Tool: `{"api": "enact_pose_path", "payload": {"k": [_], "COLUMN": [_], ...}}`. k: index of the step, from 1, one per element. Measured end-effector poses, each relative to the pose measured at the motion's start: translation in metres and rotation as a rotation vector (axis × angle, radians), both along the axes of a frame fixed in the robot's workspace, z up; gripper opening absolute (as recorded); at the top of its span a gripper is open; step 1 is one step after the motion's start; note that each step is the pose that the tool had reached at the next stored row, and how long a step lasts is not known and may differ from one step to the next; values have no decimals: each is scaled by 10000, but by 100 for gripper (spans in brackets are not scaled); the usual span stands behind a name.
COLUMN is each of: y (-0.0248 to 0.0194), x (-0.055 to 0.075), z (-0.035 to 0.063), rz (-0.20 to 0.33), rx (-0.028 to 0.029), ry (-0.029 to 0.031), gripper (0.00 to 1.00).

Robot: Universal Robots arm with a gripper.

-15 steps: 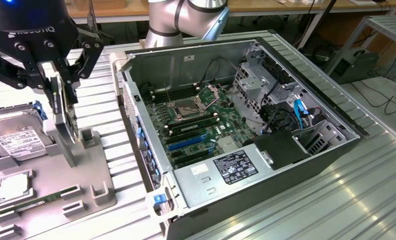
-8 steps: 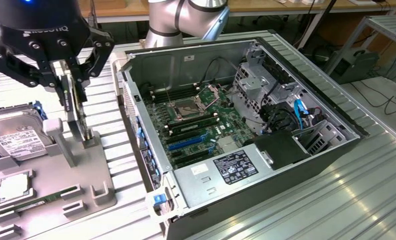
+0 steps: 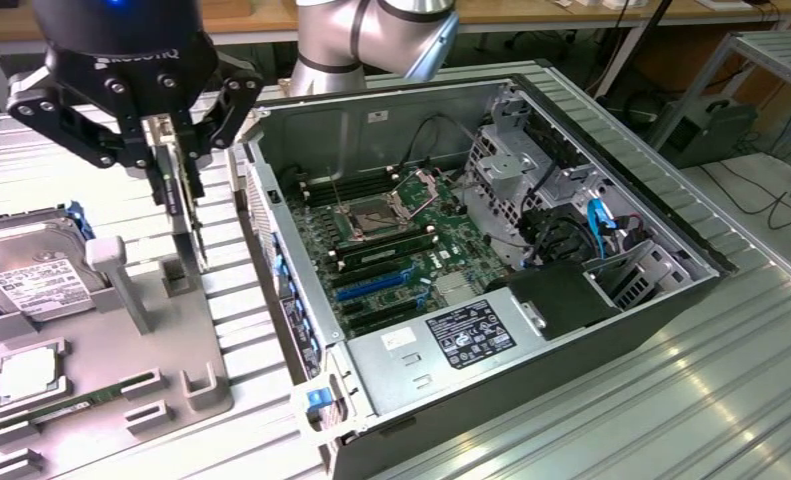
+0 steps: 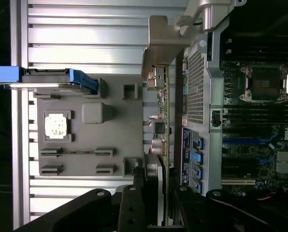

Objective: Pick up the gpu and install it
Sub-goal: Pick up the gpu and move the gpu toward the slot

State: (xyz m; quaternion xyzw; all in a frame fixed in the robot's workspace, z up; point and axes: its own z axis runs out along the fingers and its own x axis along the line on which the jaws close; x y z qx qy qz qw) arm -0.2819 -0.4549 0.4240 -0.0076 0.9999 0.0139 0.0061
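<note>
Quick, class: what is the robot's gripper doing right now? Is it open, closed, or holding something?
Gripper: closed on the gpu, which it holds upright on edge beside the open computer case.

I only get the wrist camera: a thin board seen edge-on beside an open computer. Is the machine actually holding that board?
Observer: Yes. In the exterior view the gripper pinches the gpu near its upper end, and the card hangs upright over the grey tray.
Operator: What's the blue-edged thing on that tray?
Observer: A silver hard drive with a white label, propped at the exterior view's left.
Operator: What else is inside the computer?
Observer: A power supply with a dark label sits at the case's near end.
</note>
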Motion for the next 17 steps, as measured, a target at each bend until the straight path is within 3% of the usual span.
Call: {"api": "enact_pose_path", "payload": {"k": [17], "y": [1], "x": [388], "z": [-2], "rz": [0], "rx": [0], "ry": [1], "gripper": [28]}}
